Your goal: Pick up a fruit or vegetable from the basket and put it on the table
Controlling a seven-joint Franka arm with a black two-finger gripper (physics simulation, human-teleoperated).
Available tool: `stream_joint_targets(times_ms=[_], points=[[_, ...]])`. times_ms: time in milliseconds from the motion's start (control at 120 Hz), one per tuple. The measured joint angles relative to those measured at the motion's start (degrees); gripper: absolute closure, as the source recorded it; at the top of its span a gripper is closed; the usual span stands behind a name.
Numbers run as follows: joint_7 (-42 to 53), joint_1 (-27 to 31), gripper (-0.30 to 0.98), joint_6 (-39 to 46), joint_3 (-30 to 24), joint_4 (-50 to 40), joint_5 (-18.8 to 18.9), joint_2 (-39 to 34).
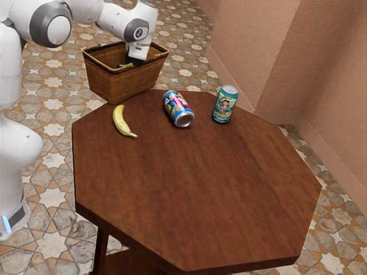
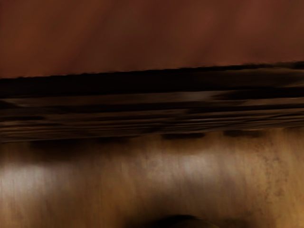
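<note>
My gripper point(image 1: 135, 59) reaches down into the wicker basket point(image 1: 127, 81), its lower end hidden behind the basket's near wall. The basket stands at the table's far left edge in the exterior view, and its contents cannot be made out there. In the wrist view the basket's rim point(image 2: 152, 116) crosses the middle, very close to the hand, with a smooth tan-brown surface point(image 2: 156, 175) below it. A dark rounded shape point(image 2: 183, 221) lies at the lower edge; what it is cannot be told. A yellow banana point(image 1: 121, 121) lies on the table point(image 1: 195, 189), in front of the basket.
A colourful can point(image 1: 178, 109) lies tipped on its side, to the right of the banana in the exterior view. Farther right a teal can point(image 1: 225, 105) stands upright. The basket's raised rim surrounds my hand. A pinkish wall rises behind the table.
</note>
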Motion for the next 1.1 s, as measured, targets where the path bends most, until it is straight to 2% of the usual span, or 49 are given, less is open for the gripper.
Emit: stream_joint_targets(times_ms=[125, 225, 308, 375, 508, 1008, 1100], points=[[0.0, 0.0, -0.01, 0.9, 0.0, -0.9, 0.0, 0.1], [-0.2, 0.1, -0.25, 2.4, 0.0, -2.4, 0.1, -0.2], [-0.6, 0.0, -0.29, 3.3, 0.0, -2.8, 0.2, -0.3], [-0.8, 0.0, -0.28, 3.9, 0.1, -3.4, 0.2, -0.7], [-1.2, 0.2, 0.00, 5.3, 1.2, -5.2, 0.1, -2.7], [-2.2, 0.0, 0.00, 9.2, 1.3, -7.1, 0.1, -3.8], [-2.4, 0.0, 0.13, 9.4, 1.3, -7.1, 0.1, -3.8]])
